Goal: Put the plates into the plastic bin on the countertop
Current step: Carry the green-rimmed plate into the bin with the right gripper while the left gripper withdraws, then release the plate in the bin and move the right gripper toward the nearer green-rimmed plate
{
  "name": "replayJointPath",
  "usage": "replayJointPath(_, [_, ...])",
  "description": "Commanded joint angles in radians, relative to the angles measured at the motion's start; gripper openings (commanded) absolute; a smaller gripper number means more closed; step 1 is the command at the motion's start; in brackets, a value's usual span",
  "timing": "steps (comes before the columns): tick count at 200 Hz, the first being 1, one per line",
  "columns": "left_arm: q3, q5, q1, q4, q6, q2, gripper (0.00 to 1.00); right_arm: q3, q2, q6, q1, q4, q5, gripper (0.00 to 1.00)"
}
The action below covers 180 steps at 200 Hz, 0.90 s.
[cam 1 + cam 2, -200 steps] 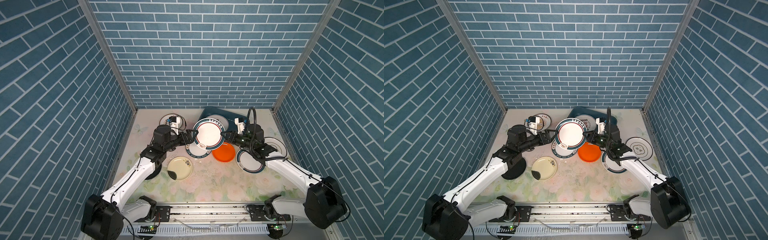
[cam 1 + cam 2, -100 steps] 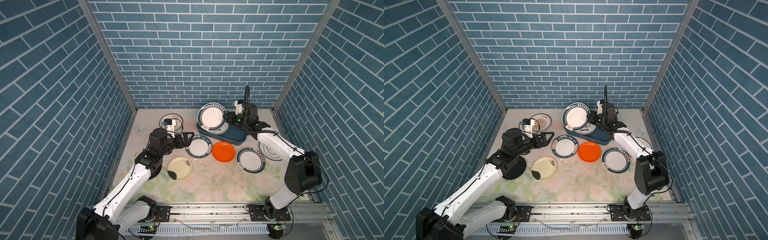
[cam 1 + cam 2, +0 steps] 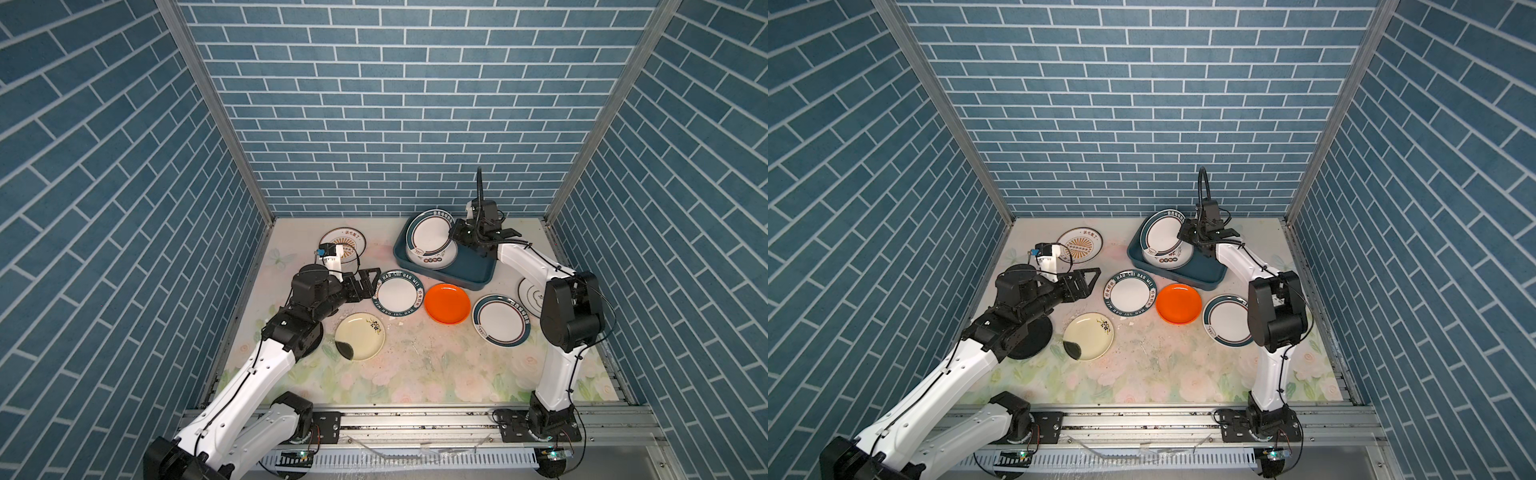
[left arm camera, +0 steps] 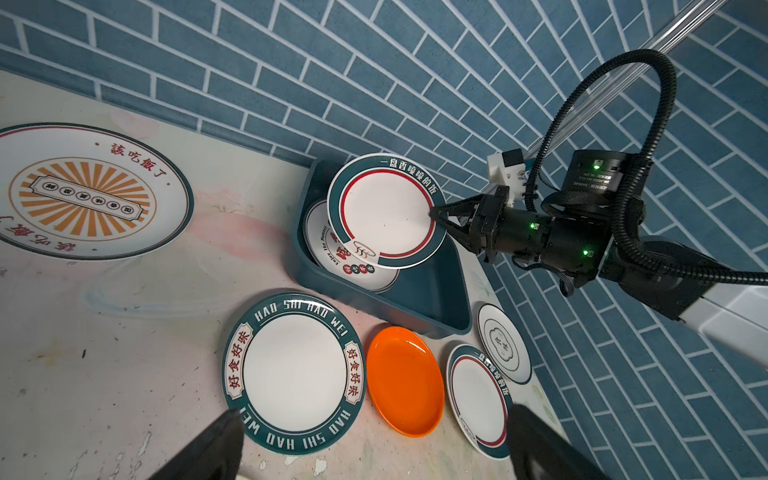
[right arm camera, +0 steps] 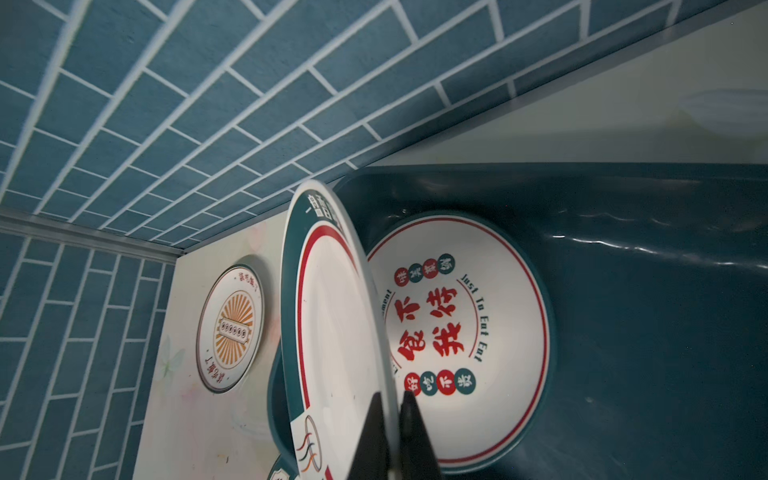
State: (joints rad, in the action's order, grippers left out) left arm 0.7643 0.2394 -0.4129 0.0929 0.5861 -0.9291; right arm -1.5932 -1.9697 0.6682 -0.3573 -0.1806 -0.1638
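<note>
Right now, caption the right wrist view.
Right gripper pinches a round teal-rimmed white plate above the red-lettered plate in the dark teal plastic bin.

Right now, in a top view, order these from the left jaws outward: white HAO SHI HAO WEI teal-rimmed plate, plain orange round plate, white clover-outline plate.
1. HAO SHI HAO WEI plate, beside the jaws.
2. orange plate, middle.
3. clover-outline plate, far right.

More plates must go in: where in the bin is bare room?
Bare: the end of the bin nearest the orange plate, beside the red-character plate. Crowded: its far end, where the right gripper holds a teal-rimmed plate tilted over that plate.
</note>
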Motion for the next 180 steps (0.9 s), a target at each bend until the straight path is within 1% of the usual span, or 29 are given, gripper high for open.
replayJointPath(1, [-0.009,-0.028,-0.003,0.014,-0.021,0.018,0.99,-0.061,-0.044,0.028,0.007,-0.022,0.020,0.00])
replayJointPath(33, [-0.004,-0.039,-0.004,0.023,-0.039,0.024,1.00,-0.106,-0.102,0.031,0.009,-0.037,0.006,0.00])
replayJointPath(69, [-0.004,-0.049,-0.003,0.024,-0.043,0.019,1.00,-0.181,-0.172,0.030,0.012,-0.102,-0.019,0.00])
replayJointPath(80, [-0.005,-0.048,-0.004,0.018,-0.043,0.016,1.00,-0.186,-0.180,0.031,0.012,-0.103,-0.027,0.03])
replayJointPath(95, [-0.004,-0.047,-0.004,0.013,-0.044,0.013,1.00,-0.192,-0.191,0.031,0.014,-0.106,-0.039,0.19])
replayJointPath(133, [0.004,-0.040,-0.003,0.009,-0.045,-0.006,1.00,-0.209,-0.199,0.031,0.021,-0.121,-0.072,0.50])
replayJointPath(163, [0.004,-0.038,-0.004,0.004,-0.046,-0.017,1.00,-0.216,-0.183,0.009,0.021,-0.139,-0.072,0.75])
replayJointPath(180, [0.006,-0.035,-0.004,0.001,-0.050,-0.022,0.99,-0.233,-0.168,-0.015,0.021,-0.183,-0.060,0.88])
